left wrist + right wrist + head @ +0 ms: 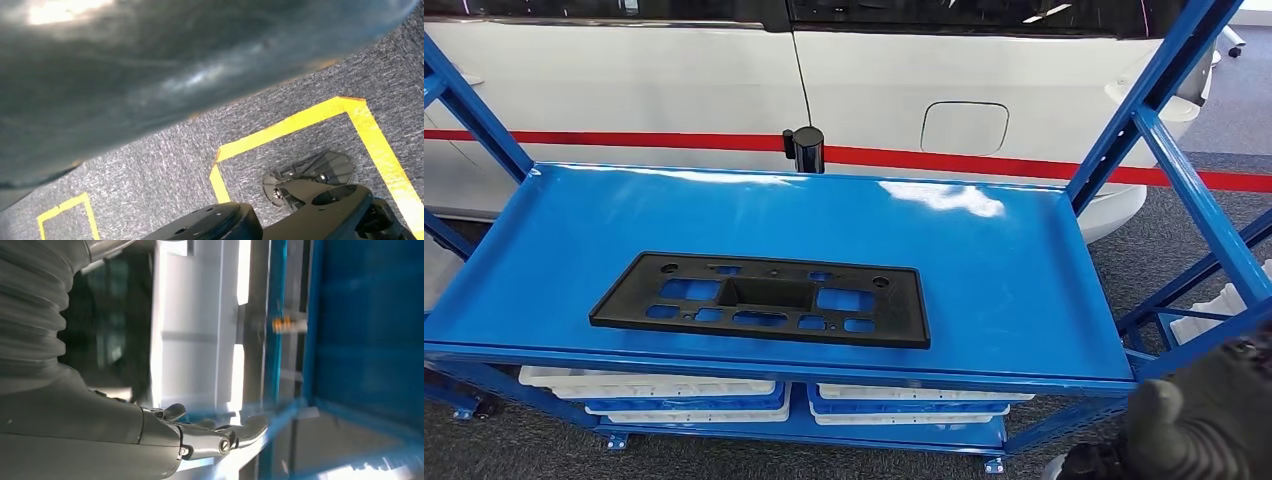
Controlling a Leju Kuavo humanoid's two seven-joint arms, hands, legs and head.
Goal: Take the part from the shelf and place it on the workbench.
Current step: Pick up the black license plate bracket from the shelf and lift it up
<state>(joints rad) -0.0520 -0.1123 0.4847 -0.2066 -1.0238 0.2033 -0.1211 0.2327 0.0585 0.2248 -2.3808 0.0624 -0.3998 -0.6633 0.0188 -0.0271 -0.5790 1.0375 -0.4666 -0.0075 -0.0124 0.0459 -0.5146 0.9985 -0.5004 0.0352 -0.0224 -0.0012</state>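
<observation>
Flat black rectangular plastic part (762,299) with several rectangular cutouts, a recessed centre pocket and small round holes near its corners lies flat on the glossy blue metal shelf (984,250), toward the front edge, left of centre. Right hand (200,437) at the shelf's front right corner, fingers extended and apart, holding nothing, well apart from the part. Left hand state: cannot tell.

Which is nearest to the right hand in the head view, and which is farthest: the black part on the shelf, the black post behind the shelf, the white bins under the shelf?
Measured from the right hand, low at the right:
1. White bins, on the lower level under the shelf.
2. Black part, flat on the blue shelf top, toward its front.
3. Black post, behind the shelf's back edge.
</observation>
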